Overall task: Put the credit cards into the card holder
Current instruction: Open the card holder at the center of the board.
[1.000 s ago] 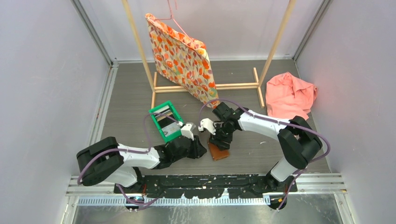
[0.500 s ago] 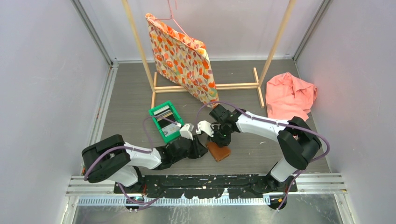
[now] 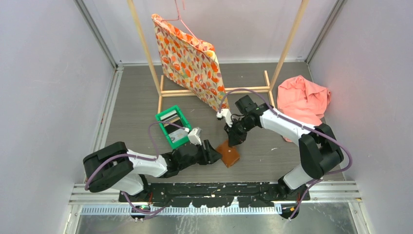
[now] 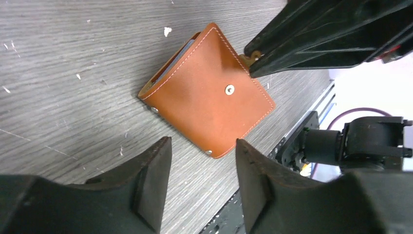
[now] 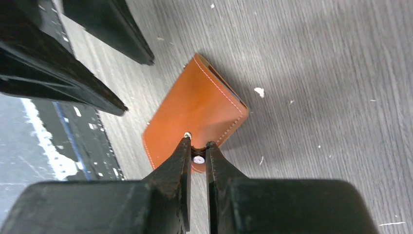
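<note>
**Right gripper (image 5: pixel 198 142) has lifted a little, jaws pinched on the edge of the card holder (image 3: pixel 228 155).**
It lies folded at lower centre. The left gripper (image 4: pixel 203 144), jaws apart and empty, waits beside it. The credit cards (image 3: pixel 170 118) sit in the green bin (image 3: pixel 165 131), so opening looks next.

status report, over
Left end effector open beside wallet. Right end effector pinching wallet edge. Wallet closed, cards in bin. Nothing blocking.

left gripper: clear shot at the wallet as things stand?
Probably yes: the left gripper is open and the closed brown leather wallet lies just ahead, nothing between. Only the right gripper, seemingly pinching one edge, crowds that side.
</note>
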Robot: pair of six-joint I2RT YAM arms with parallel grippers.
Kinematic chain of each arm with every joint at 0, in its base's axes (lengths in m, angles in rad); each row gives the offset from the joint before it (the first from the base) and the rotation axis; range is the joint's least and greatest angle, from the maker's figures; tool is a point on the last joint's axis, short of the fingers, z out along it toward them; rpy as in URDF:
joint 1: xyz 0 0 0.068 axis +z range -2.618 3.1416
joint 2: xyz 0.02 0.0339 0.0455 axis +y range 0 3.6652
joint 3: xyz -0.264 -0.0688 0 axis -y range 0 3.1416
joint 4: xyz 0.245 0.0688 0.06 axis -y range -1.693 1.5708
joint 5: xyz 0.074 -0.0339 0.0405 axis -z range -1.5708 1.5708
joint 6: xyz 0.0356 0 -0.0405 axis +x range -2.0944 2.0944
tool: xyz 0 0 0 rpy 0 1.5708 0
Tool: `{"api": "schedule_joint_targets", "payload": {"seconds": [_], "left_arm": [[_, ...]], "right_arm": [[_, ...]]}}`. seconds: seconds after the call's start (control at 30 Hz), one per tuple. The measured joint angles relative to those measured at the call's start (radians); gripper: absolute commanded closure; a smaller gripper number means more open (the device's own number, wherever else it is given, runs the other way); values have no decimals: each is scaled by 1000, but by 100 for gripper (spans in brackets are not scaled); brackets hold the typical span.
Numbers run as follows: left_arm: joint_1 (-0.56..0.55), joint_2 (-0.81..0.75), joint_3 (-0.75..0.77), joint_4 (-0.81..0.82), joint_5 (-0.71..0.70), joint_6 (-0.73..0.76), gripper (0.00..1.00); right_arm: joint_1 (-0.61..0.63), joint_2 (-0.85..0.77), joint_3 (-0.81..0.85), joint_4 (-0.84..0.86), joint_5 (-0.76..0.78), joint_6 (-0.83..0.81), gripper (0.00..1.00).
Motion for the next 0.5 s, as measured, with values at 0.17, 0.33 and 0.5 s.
{"api": "schedule_joint_targets", "payload": {"seconds": [0.17,0.33,0.5], "left_arm": [[0,9,0,16,1,-2,30],[0,9,-11,55,2,-2,23],[0,-18,-47,71,-2,-12,20]], "right_arm": [[-61,-36,9,-2,-146,51,99],[-78,-54,10,-8,-262,70,99],[-86,-54,10,-20,-333,76,99]]}}
